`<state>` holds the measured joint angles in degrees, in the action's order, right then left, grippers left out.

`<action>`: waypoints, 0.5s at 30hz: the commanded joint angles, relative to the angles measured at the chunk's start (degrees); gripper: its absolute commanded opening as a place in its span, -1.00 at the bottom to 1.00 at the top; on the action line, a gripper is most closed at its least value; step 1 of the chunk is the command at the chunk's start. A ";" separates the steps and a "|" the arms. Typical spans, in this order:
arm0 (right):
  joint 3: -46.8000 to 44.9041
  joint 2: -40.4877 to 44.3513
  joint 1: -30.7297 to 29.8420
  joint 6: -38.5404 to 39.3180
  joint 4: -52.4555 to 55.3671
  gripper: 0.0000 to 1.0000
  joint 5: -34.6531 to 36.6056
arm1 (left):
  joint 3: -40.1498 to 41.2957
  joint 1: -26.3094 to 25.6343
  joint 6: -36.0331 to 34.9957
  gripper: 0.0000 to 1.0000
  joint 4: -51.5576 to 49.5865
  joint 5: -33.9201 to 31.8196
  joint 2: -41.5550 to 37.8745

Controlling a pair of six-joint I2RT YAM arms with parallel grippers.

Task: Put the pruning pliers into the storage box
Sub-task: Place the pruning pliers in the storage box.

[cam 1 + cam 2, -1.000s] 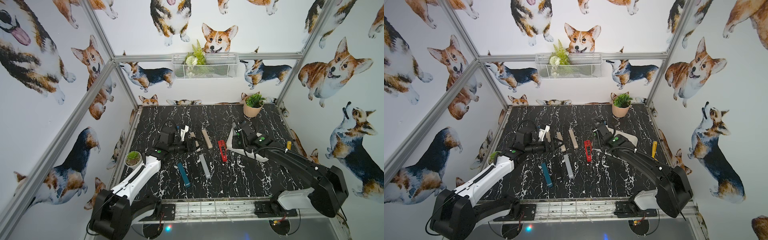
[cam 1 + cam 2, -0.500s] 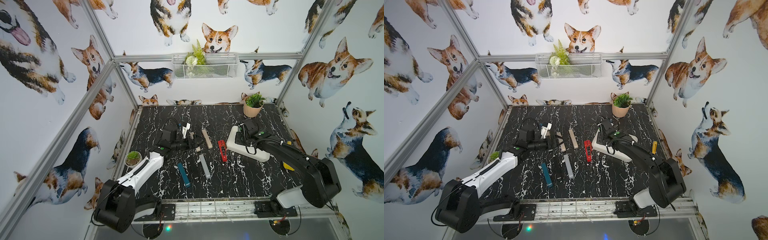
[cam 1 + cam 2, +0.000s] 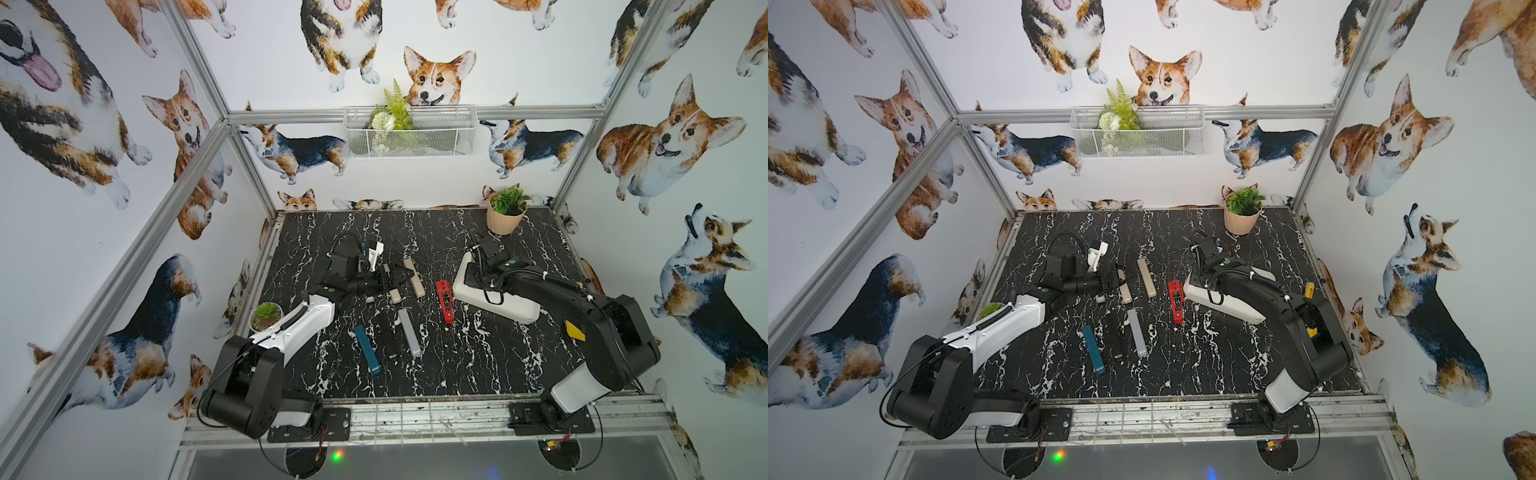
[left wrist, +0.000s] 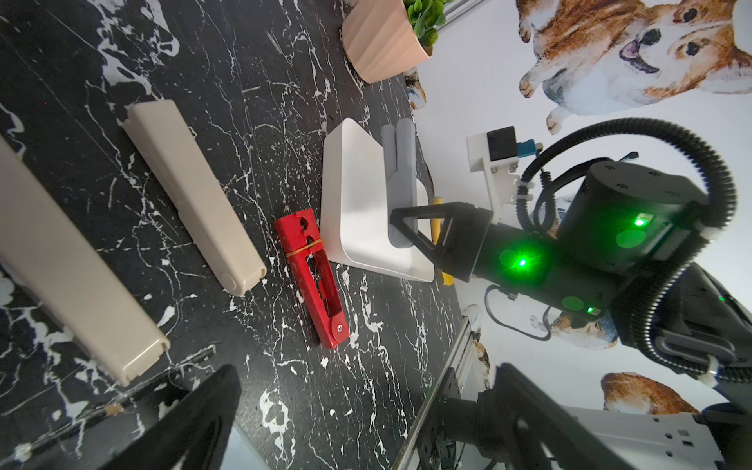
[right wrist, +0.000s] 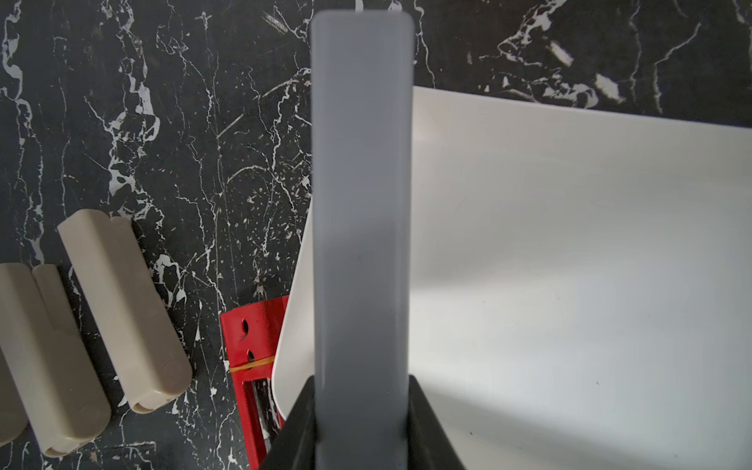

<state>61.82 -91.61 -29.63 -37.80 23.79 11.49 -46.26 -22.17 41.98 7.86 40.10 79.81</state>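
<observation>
My right gripper (image 5: 361, 390) is shut on a grey pruning pliers (image 5: 362, 195), held level just above the left end of the white storage box (image 5: 569, 244); the left wrist view shows this grey bar (image 4: 396, 179) over the box (image 4: 354, 203). In both top views the box (image 3: 494, 305) (image 3: 1225, 307) lies at the right. On the table lie red (image 3: 444, 301), grey (image 3: 409, 332), black (image 3: 388, 336), teal (image 3: 367, 349) and beige (image 3: 414, 276) pliers. My left gripper (image 4: 366, 372) is open and empty, low beside two beige pliers (image 4: 195, 195).
A peach plant pot (image 3: 505, 212) stands at the back right and a small potted plant (image 3: 266, 316) at the left edge. A wire basket (image 3: 407, 133) hangs on the back wall. A small yellow object (image 3: 1308, 289) lies right of the box.
The right wrist has shifted slightly toward the back over the box, still gripping the grey pliers. The left arm has drawn a little toward the back; its jaws remain open.
</observation>
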 commanded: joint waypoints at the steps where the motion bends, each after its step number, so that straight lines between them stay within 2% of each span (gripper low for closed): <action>1: 0.17 -1.32 0.19 -0.53 -2.67 -1.00 0.13 | -0.75 -0.27 0.34 1.00 1.36 -0.60 0.82; 15: -1.61 -4.17 1.11 -0.09 -6.12 -1.00 -0.85 | -0.87 -0.75 -0.40 1.00 0.76 -1.94 1.30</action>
<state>60.55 -95.46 -28.60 -37.63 19.99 10.26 -47.03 -22.74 41.91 7.68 38.26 81.36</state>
